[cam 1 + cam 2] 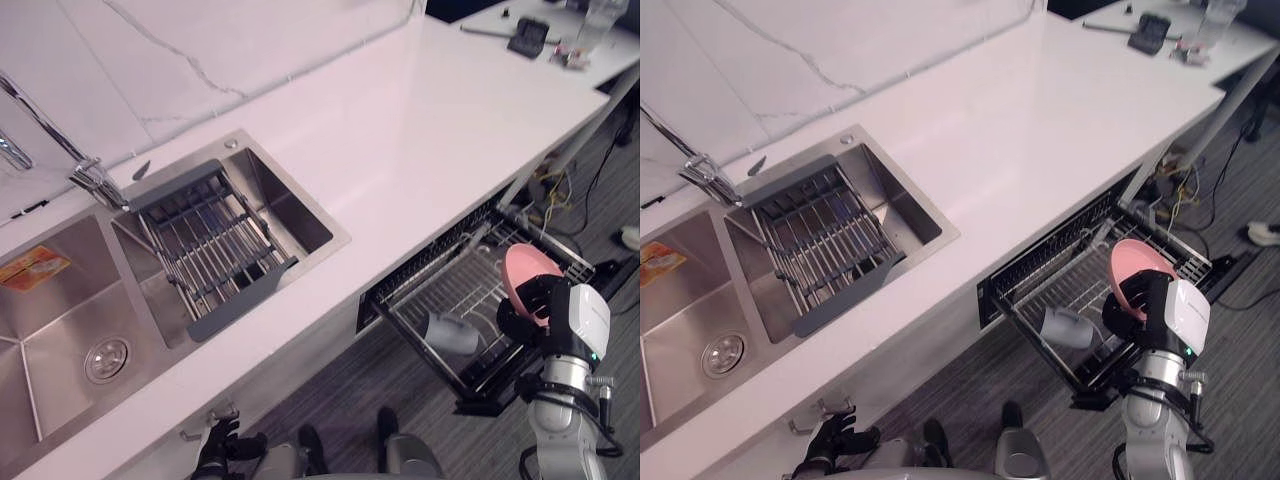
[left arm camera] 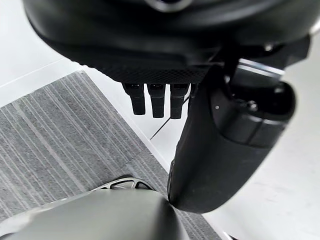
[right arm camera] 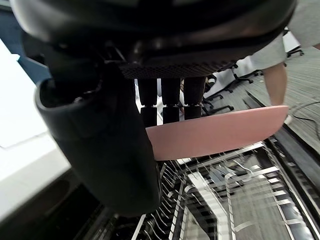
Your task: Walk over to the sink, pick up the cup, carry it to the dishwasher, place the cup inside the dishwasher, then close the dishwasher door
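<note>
With the left hand [image 1: 217,441] hanging low, fingers straight and empty, and the right hand [image 1: 533,306] closed on the rim of the pink plate [image 1: 527,266] beside the grey cup [image 1: 450,334] lying in the pulled-out dishwasher rack [image 1: 425,292], a careless release could topple the plate onto the cup.

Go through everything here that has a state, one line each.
Wire dishwasher rack: pulled out.
Grey cup: lying on its side in the rack.
Pink plate: held in the right hand above the rack.
Right hand: closed, gripping the plate.
Left hand: open, empty.
Grey slatted drainer: set across the steel sink basin.
</note>
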Tool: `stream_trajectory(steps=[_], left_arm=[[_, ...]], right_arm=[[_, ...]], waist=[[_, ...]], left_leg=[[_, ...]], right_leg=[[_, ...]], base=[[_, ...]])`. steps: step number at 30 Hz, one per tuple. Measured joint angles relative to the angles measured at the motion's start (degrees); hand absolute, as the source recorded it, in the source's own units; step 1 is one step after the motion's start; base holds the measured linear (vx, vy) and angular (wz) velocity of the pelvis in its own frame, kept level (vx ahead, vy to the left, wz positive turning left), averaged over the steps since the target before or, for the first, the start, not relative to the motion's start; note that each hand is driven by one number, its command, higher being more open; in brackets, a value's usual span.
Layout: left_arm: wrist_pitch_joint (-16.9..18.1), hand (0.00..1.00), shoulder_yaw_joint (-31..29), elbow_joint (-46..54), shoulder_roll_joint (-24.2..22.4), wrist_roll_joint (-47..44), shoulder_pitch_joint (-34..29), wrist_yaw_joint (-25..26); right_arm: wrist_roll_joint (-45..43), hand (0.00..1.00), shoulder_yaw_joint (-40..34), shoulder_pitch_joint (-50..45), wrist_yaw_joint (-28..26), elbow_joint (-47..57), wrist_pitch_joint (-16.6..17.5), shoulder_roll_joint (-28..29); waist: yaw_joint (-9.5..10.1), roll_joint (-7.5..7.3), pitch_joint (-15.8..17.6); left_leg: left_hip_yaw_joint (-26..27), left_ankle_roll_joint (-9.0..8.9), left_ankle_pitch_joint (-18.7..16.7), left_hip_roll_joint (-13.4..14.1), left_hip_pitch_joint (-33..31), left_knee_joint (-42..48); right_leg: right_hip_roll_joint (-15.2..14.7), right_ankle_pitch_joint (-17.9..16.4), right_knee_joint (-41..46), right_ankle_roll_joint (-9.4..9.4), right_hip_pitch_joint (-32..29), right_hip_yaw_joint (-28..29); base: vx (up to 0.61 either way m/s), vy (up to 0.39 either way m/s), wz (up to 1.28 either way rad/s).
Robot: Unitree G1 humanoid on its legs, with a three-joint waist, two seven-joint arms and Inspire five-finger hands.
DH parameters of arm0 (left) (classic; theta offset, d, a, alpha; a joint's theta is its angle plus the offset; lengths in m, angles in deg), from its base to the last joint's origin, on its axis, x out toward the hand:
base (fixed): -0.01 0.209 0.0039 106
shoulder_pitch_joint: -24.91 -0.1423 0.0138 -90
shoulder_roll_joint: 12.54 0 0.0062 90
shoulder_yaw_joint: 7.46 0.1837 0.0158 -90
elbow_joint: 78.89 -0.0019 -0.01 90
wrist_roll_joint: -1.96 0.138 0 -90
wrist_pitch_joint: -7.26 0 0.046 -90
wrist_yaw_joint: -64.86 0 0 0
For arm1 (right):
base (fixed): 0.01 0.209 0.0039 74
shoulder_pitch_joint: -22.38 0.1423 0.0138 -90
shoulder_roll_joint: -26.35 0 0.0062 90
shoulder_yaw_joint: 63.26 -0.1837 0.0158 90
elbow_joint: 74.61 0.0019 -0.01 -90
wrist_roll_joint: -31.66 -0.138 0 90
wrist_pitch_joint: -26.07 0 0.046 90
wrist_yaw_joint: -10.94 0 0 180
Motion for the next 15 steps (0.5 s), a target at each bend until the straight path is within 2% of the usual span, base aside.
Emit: stream_trajectory(steps=[5, 6, 7, 10, 15], left_arm=[[0.10, 0.90, -0.02, 1.69, 0.23, -0.63, 1.54, 0.13], [0.17, 0.90, -0.01, 2.00, 0.38, -0.67, 2.23, 0.27], [0.15, 0.90, 0.08, 2.08, 0.48, -0.66, 2.57, 0.31], [0.40, 0.90, 0.81, 3.98, 0.91, -0.88, 3.00, 0.96], [0.96, 0.90, 1.91, 4.41, 1.13, -2.64, 5.37, 1.51]], right_arm=[[-2.17, 0.30, 0.04, 3.92, 0.92, -1.27, -0.47, -0.88], [-2.64, 0.30, 0.08, 5.18, 1.34, -1.98, -0.51, -1.33], [-3.77, 0.30, 0.08, 6.04, 1.62, -2.62, -0.56, -1.47], [-7.04, 0.30, 0.07, 9.79, 2.62, -6.02, -0.69, -1.97], [-11.29, 0.30, 0.47, 15.29, 2.85, -10.08, -0.90, -3.74]], waist=[[0.37, 0.09, 3.50], [0.73, 0.49, 4.49], [0.92, 0.05, 5.16], [1.57, 0.32, 7.43], [2.92, 0.30, 9.37]], left_leg=[[0.01, 0.32, 0.60, -0.38, -2.84, 0.91], [0.02, 0.55, 0.77, -0.39, -3.48, 1.17], [0.02, 0.78, 1.04, -0.38, -3.98, 1.21], [-0.01, 0.90, 1.38, -0.40, -4.74, 1.25], [-0.14, 0.94, 2.16, -0.66, -6.72, 0.96]], right_leg=[[-0.64, -0.61, 3.24, -0.06, -3.88, 0.28], [-0.73, -0.72, 4.10, -0.07, -4.75, 0.35], [-0.76, -0.72, 4.34, -0.07, -5.32, 0.35], [-0.89, -0.85, 5.14, -0.16, -6.28, 0.20], [-1.19, -0.91, 5.85, -0.17, -8.64, -0.01]], base=[[-0.06, 0.001, 0.02], [0.00, 0.000, 0.00], [0.00, 0.000, 0.00], [0.01, -0.010, 0.03], [0.02, -0.006, 0.05]])
